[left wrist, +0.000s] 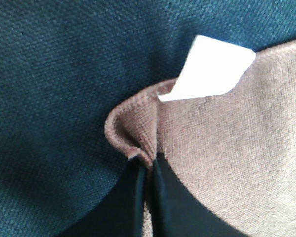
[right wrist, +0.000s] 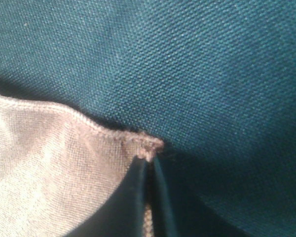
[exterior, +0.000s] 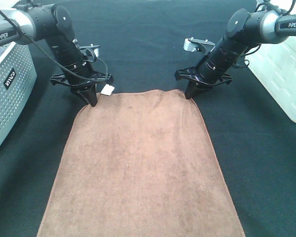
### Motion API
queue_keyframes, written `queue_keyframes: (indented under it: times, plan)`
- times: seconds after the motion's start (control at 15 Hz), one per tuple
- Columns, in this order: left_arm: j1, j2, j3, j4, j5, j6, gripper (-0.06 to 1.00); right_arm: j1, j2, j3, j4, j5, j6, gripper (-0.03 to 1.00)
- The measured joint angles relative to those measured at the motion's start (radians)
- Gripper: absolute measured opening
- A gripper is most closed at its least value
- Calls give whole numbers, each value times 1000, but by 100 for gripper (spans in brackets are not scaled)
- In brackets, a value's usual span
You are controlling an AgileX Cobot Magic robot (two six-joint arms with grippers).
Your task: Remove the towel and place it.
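The brown towel (exterior: 138,163) lies spread flat on the dark table, running from the middle down past the near edge of the exterior high view. My left gripper (exterior: 92,102) is shut on the towel's far left corner (left wrist: 133,133), where a small white tag (left wrist: 212,69) sticks out. My right gripper (exterior: 190,95) is shut on the far right corner (right wrist: 148,145). In both wrist views the black fingers (left wrist: 160,197) press together with the hem pinched and bunched between them.
A grey perforated basket (exterior: 7,94) stands at the left edge. A white basket (exterior: 286,74) sits at the right edge. Dark cloth covers the table (exterior: 148,39) behind both grippers.
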Motion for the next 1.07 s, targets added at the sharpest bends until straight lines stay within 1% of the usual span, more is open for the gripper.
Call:
queue_keyframes:
  times: [0.13,0.27,0.4,0.6,0.73,0.87,1.07]
  plan:
    - [-5,0,0,12,0,9,1,0,0,0,-2,0,12,0]
    - [-8,6,-24,21,9,9,1,1,4,-31,-15,16,13,0]
    - [-8,27,-99,38,19,16,1,9,27,-112,-71,61,28,0]
    - [-8,30,-181,94,-2,28,1,14,56,-216,-169,70,82,0]
    - [-8,30,-197,105,-52,26,1,14,58,-286,-217,72,119,0]
    - [-8,30,-199,107,-125,25,1,14,58,-351,-253,66,147,0]
    - [-8,30,-199,109,-243,24,1,14,58,-381,-263,-7,151,0]
